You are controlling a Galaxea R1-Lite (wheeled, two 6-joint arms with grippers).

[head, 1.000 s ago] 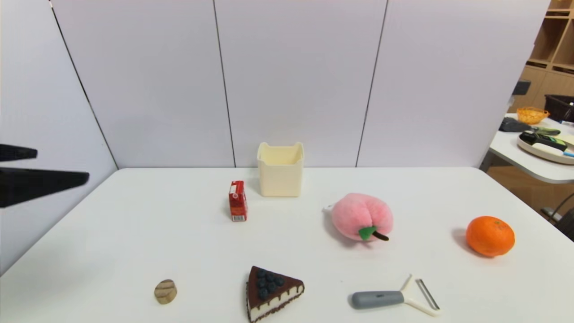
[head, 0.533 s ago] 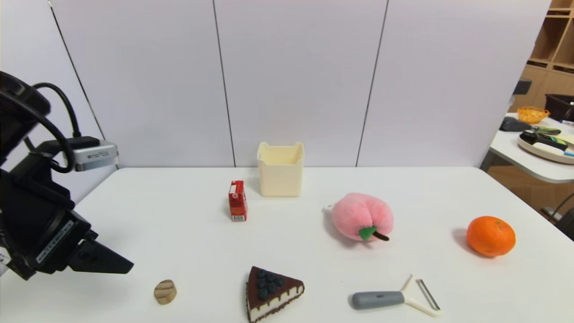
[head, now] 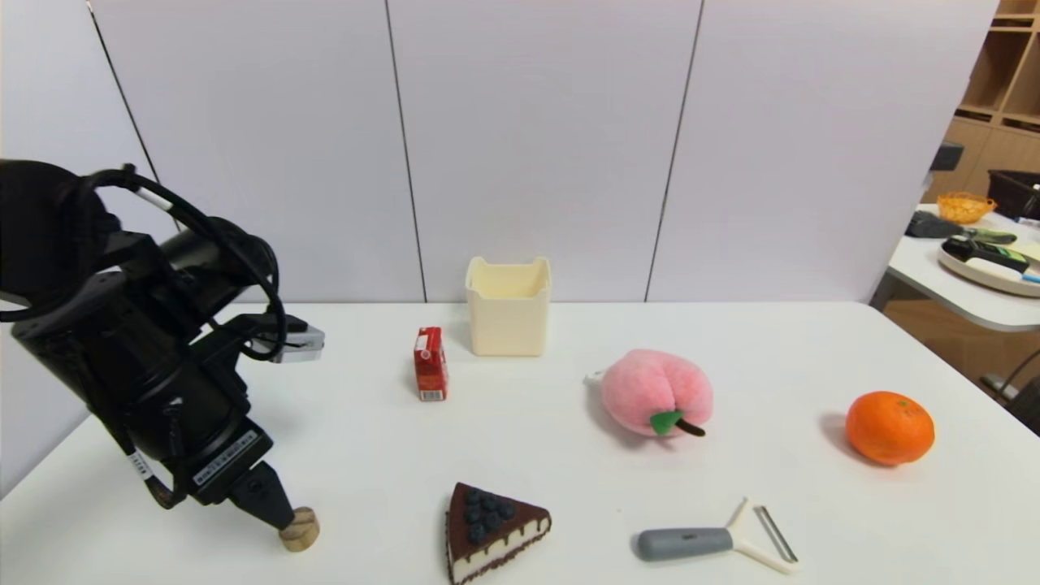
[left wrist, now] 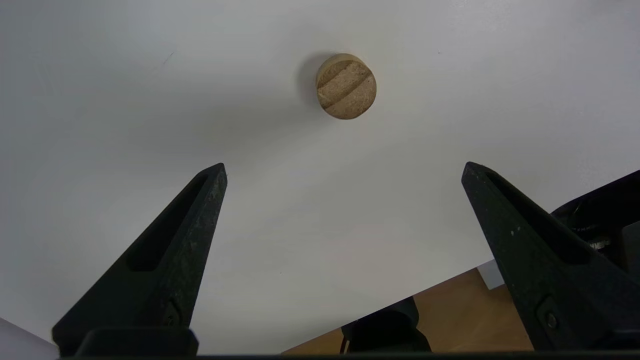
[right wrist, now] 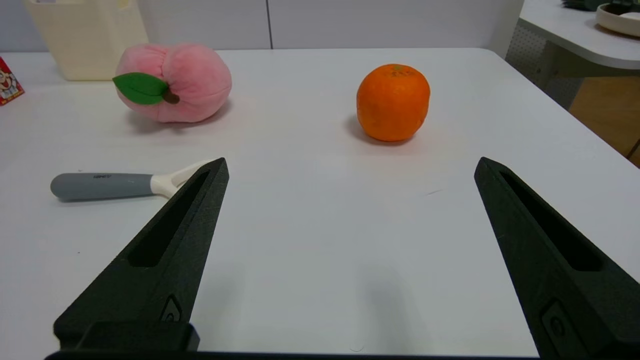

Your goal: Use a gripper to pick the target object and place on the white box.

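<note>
Early approach stage: the left gripper (left wrist: 344,167), fingers spread wide and empty, hovers at lower left of the head view beside the target object (head: 300,529), which lies ungrasped on the table (head: 569,471), leaving grasp, lift and transfer to the white box (head: 509,317), upper centre.

Matt wood-like target object (left wrist: 346,86); smooth table (left wrist: 125,90).

Your left gripper (head: 272,512) is black, with pointed tapering fingers (left wrist: 170,250); looped black cables trail behind. A white label sits on its body.
</note>
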